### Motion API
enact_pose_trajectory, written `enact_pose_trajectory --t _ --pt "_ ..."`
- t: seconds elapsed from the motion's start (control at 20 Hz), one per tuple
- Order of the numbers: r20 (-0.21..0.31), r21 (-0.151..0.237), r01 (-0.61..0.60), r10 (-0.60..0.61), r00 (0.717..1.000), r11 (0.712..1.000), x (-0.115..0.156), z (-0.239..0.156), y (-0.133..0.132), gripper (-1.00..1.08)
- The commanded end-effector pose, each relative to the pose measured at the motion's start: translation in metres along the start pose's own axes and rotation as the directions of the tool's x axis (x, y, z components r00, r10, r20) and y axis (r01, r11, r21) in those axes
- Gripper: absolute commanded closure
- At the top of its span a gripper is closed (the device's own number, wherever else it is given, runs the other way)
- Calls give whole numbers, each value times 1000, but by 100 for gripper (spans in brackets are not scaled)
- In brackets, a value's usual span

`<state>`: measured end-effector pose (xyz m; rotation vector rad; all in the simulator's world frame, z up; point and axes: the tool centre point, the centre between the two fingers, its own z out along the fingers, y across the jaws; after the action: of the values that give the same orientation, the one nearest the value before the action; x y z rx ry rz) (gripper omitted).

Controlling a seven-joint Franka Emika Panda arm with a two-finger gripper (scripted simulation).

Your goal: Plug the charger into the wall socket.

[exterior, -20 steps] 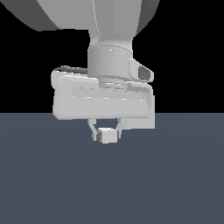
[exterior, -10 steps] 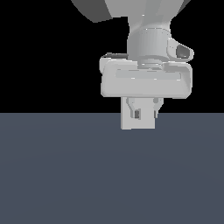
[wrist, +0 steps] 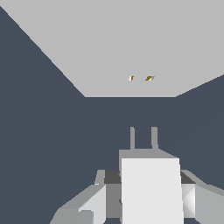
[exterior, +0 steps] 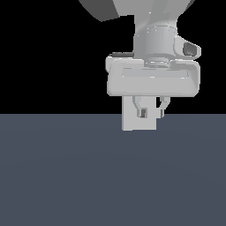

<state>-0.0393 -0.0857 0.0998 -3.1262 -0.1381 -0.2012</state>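
The claw (wrist: 148, 199) is clamped on the small plain white cube-like charger (wrist: 151, 188), rigid and light-looking; its 2 prongs point ahead at the flat white square wall socket (wrist: 131, 48), well apart.

The charger (wrist: 151, 188) looks like smooth matt white plastic with two plain grey prongs, the wall socket (wrist: 131, 43) is a flat, unglossed pale grey-white plate with two small yellowish, brass-like dots, and the gripper (exterior: 151, 110) shows a smooth, faintly satin light grey casing.
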Motion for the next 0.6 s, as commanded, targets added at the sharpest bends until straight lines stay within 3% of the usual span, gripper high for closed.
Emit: enact_pose_trajectory --t 0.0,0.55 --pt "0 0 0 0 1000 1000 2 0 0 108" --pt "0 0 0 0 1000 1000 35 4 0 108"
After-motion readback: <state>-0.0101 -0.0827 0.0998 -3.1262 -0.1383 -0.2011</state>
